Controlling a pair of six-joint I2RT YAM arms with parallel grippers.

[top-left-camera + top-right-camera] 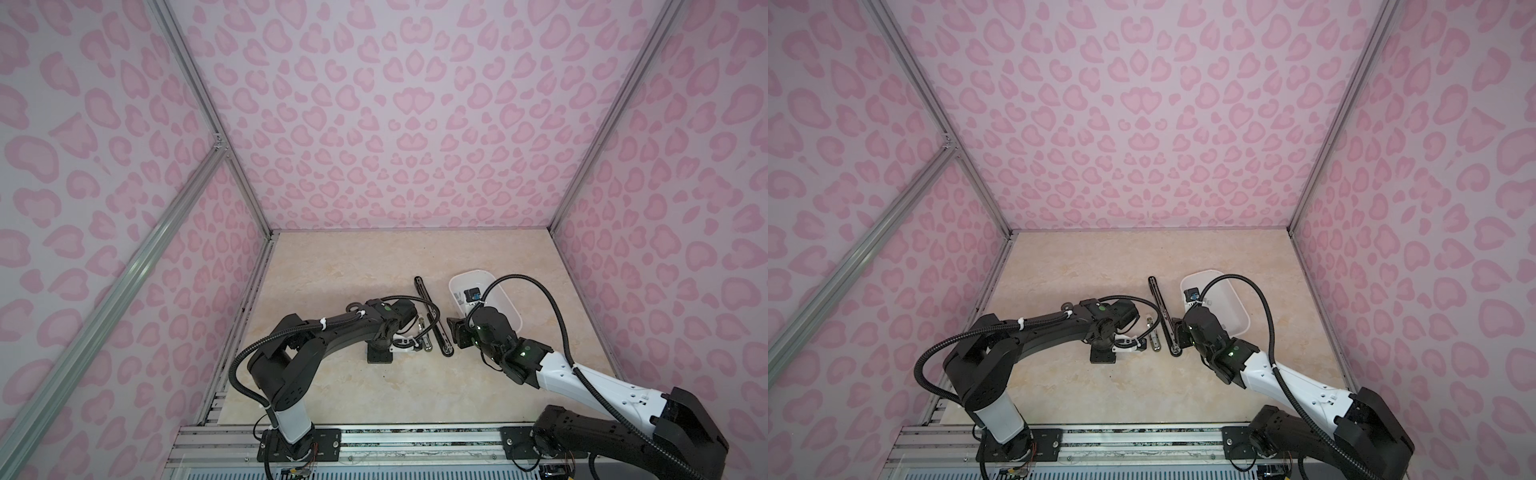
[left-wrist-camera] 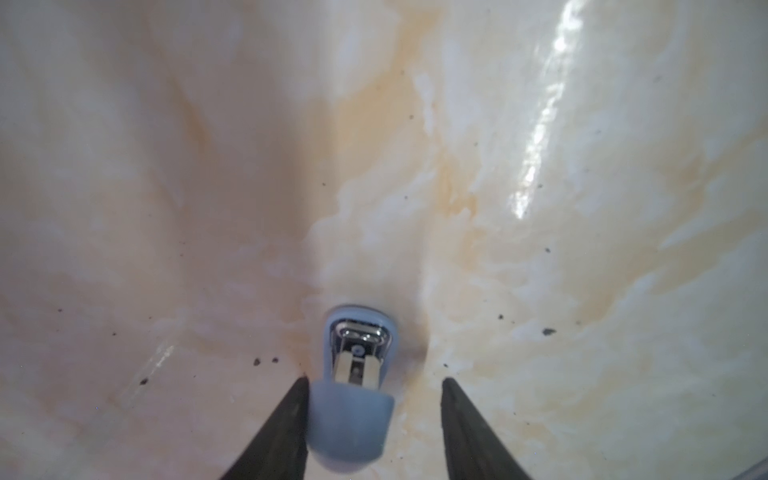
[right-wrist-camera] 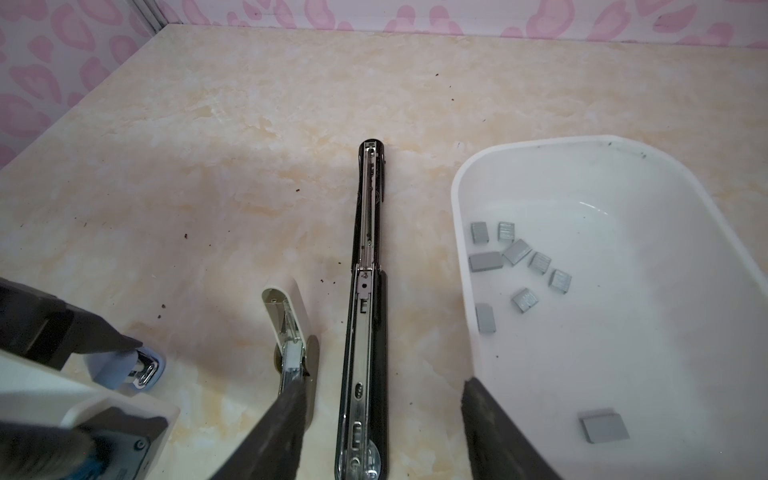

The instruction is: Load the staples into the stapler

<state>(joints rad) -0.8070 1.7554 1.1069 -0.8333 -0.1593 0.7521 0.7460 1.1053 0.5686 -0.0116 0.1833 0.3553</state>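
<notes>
Far left, the left gripper [image 2: 374,380] points down at the table [image 3: 208,166] with its jaws apart around a small blue-grey stapler [image 2: 351,419]. One finger lies close against the stapler's side and the other stands clear of it, so nothing is clamped. Next to the right, a small white stapler [image 3: 291,307] lies hinged open. Just beside that, a long black stapler [image 3: 365,232] lies opened out flat with its metal staple channel facing up. Its long axis runs away from the robot's base toward the back wall, and in both top views the far end leans slightly left. The right gripper [image 3: 382,386] is released and empty, and in its wrist view the fingers stand either side of the black stapler's near half; it is well above the stapler. Furthest right, the white tub [image 3: 459,232] sits just beside the black stapler and roughly parallel with it. The staples [image 3: 517,251] lie loose on the tub's floor, most of them near the wall that faces the stapler and one strip apart from the rest, their long axes pointing every way. Judgement: the staples lie to the right of the right gripper, and that arm is plainly the nearer. A pick would call for a short swing right and a wrist turn to match the chosen strip. Which of the three staplers is to be loaded cannot be settled here.
</notes>
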